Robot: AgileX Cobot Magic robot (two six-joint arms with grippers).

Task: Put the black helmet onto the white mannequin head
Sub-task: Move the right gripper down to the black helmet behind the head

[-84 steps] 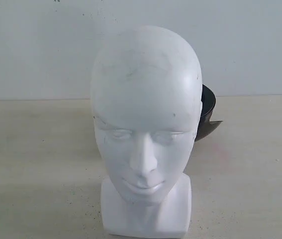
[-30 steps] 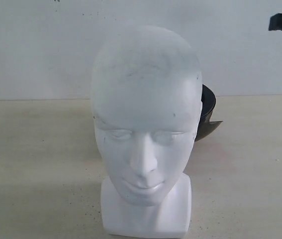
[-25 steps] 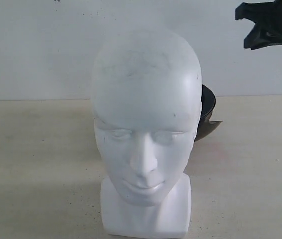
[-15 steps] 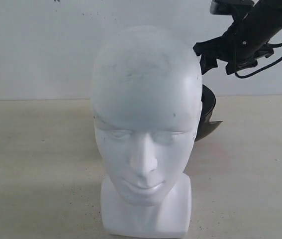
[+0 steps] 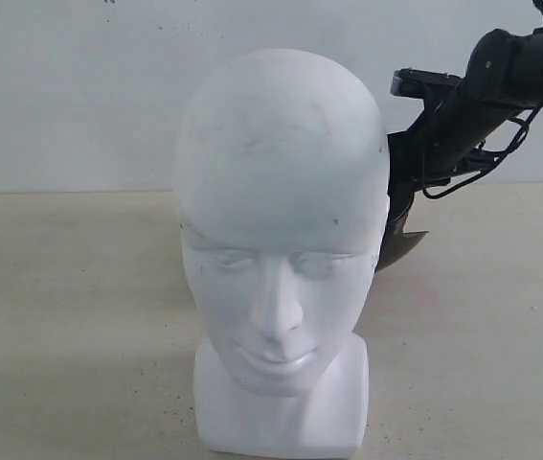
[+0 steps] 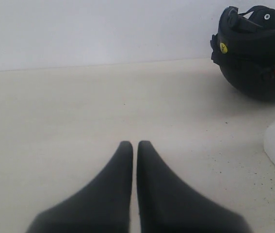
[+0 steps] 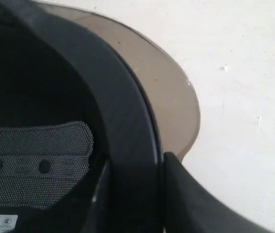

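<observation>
Right gripper [image 7: 136, 167] straddles the black helmet [image 7: 115, 99] rim, clamp state unreadable, visor [image 7: 173, 92] beyond the outer finger; seat rim deep before lifting toward white mannequin head [image 5: 281, 192]; left gripper [image 6: 135, 148] pinched together.

Clear left, crowded right
I see open surface [image 5: 70, 287] left of the white mannequin head [image 5: 281, 192]; the black helmet [image 5: 400, 247] crowds close behind it on the right.

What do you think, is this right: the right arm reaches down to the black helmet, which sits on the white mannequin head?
No. The black helmet is not on the white mannequin head; it lies on the table behind it, as the exterior view shows. The right arm does reach to it.
</observation>
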